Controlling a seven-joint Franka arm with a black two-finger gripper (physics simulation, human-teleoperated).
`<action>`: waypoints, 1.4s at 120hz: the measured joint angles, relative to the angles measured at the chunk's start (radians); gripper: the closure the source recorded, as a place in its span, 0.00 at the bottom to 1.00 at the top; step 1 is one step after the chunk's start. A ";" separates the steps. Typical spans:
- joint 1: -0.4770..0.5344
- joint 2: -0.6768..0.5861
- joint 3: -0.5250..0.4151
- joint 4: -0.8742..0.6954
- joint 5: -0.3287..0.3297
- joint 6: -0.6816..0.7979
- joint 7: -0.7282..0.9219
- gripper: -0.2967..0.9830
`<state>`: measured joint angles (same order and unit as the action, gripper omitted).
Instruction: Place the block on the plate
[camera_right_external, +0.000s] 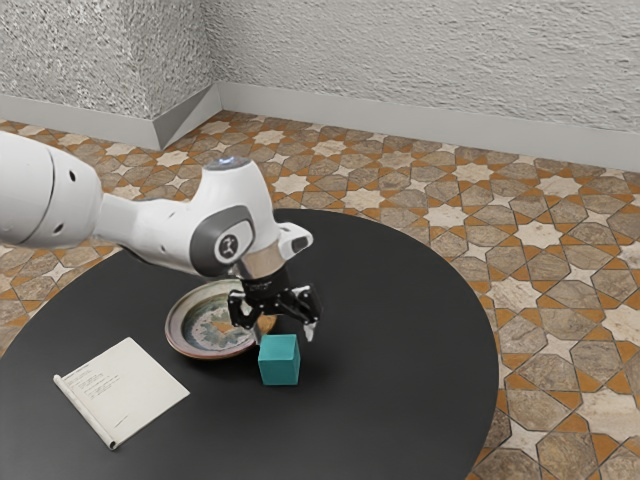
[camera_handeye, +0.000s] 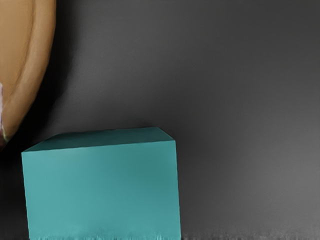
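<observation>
My gripper (camera_right_external: 285, 333) is open, its two fingertips spread apart, just above or behind the teal block (camera_right_external: 280, 361) as the exterior view looks at it. The block is upright on the black table, with its top uncovered. In the wrist view the block (camera_handeye: 102, 190) lies at the lower edge, close under the hand. The round plate (camera_right_external: 176, 335) with a patterned centre is beside the block, toward the exterior view's left, and partly hidden by my hand. Its tan rim (camera_handeye: 44, 50) curves past the block in the wrist view, with a dark gap of table between them.
An open notebook or sheet of paper (camera_right_external: 125, 390) lies on the round black table (camera_right_external: 400, 400), toward the exterior view's left from the plate. The table's curved edge is at the exterior view's right, above a patterned tile floor (camera_right_external: 540, 235).
</observation>
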<state>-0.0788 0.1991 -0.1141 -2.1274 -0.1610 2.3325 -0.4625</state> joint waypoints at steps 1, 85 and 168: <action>0.000 0.001 0.000 -0.001 0.000 -0.001 0.000 0.23; 0.007 0.052 0.002 -0.007 0.038 -0.002 0.017 0.23; 0.014 0.099 0.001 -0.006 0.031 0.059 0.021 0.25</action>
<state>-0.0644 0.2986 -0.1135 -2.1335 -0.1298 2.3913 -0.4410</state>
